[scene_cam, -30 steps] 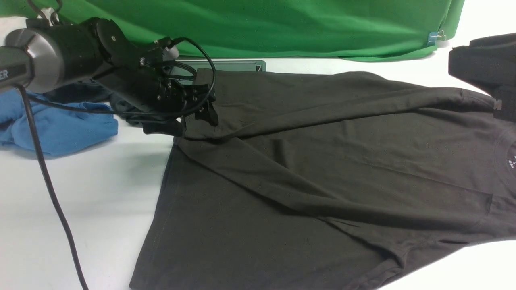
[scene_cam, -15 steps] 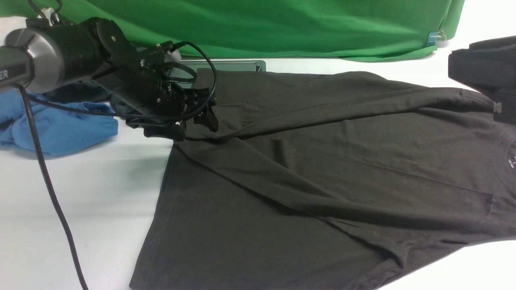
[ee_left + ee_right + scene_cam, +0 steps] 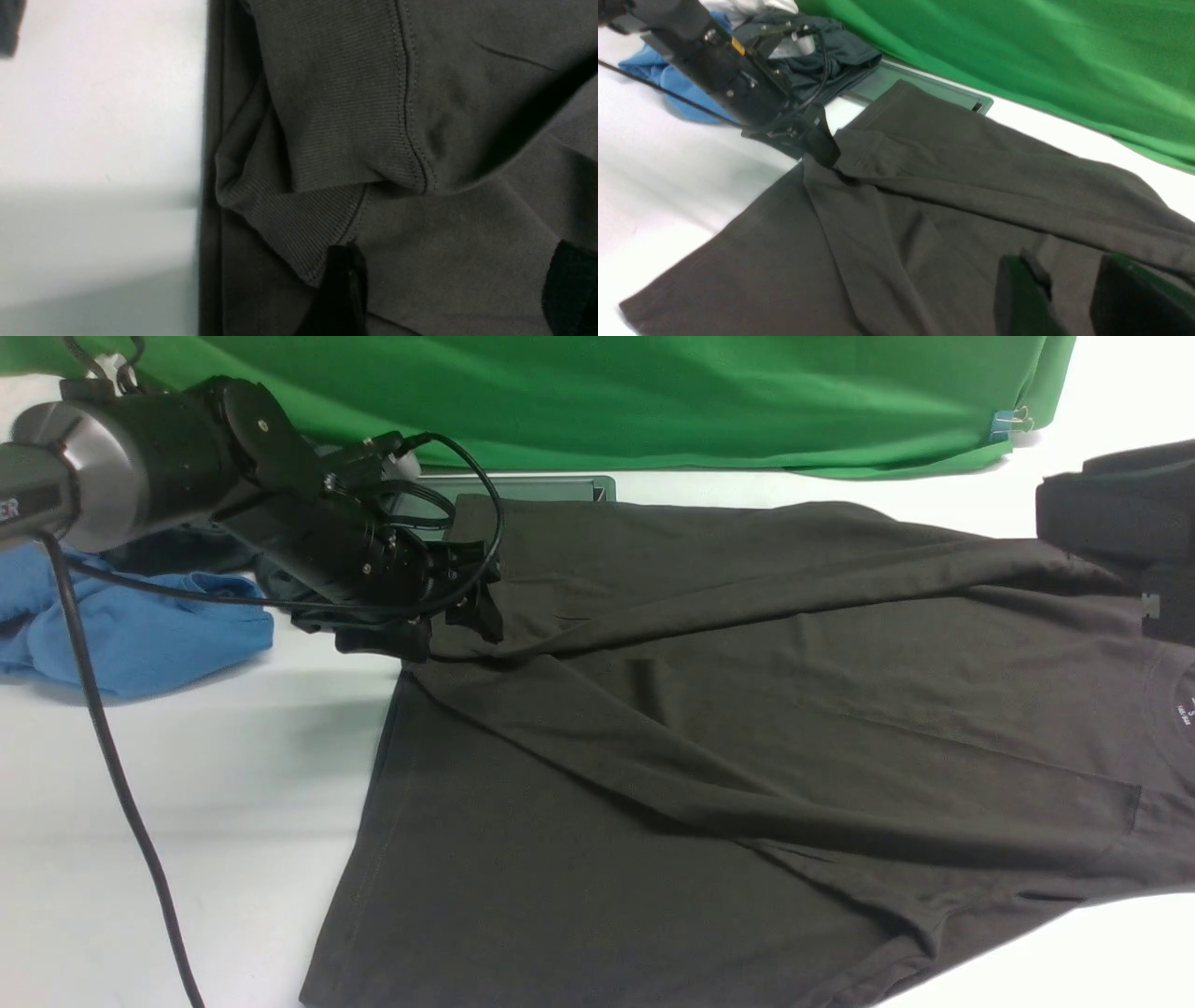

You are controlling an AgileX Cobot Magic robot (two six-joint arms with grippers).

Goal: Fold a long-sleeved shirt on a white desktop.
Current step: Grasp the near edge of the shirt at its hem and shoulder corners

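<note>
The long-sleeved shirt [image 3: 747, 728] lies spread on the white desktop [image 3: 187, 821], dark brownish-black, with both sleeves crossed over its body. Its collar print [image 3: 1184, 705] shows at the right edge. My left gripper [image 3: 439, 625] sits low at the shirt's far left corner, by the ribbed cuff [image 3: 336, 116]. In the left wrist view this gripper [image 3: 455, 252] is open, its fingers [image 3: 343, 289] wide apart over the folded sleeve by its cuff. My right gripper [image 3: 1066, 263] hangs open above the shirt with nothing between its jaws. Only part of it [image 3: 1153, 588] shows in the front view.
A bright blue shirt [image 3: 140, 625] and a dark grey garment [image 3: 822, 60] lie at the far left behind the left arm. The silver-framed hatch [image 3: 523, 487] sits under the shirt's far edge. A green backdrop [image 3: 607, 401] closes the back. The left arm's cable [image 3: 112, 756] trails over the desktop.
My left gripper has stayed almost in place at the cuff, and its jaws have narrowed a little. The right gripper has drifted slightly down and left. The shirt lies as before.
</note>
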